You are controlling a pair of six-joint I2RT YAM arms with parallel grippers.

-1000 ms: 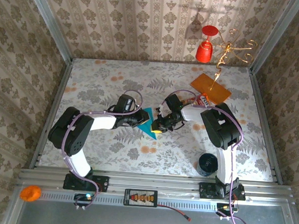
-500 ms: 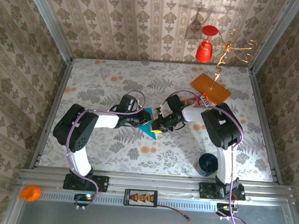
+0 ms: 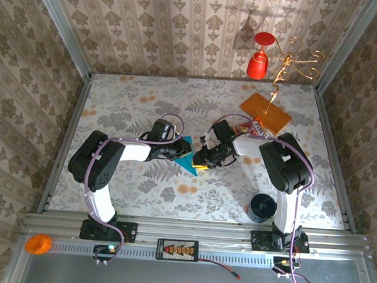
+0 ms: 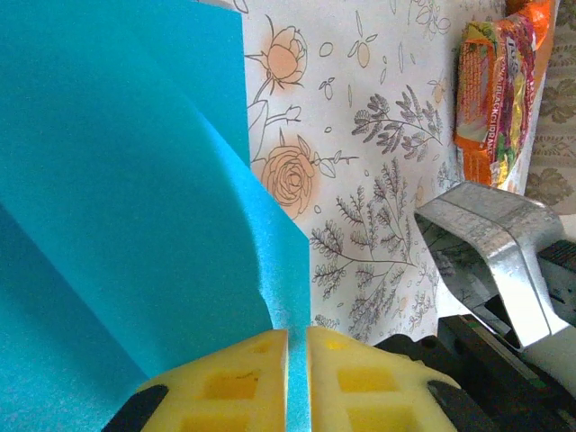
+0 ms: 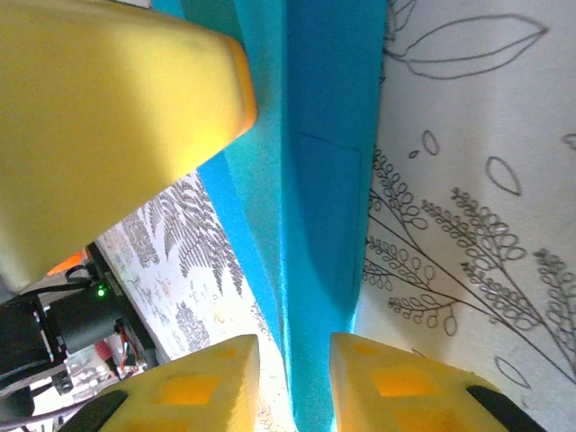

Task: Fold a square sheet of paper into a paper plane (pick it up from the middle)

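Currently sheet [image 4: 135, 180] clamped in left pincer [image 4: 297, 346], loose within right pincer [image 5: 294, 349].

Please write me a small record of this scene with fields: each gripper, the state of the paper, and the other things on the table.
left gripper: shut on an edge of the teal-blue paper
right gripper: jaws a little apart, the paper's folded edge between them
paper state: partly folded, spanning between both grippers
orange card: flat, far right of the table
snack packet: next to the card, on its near side
black round object: near right, by the right arm's base
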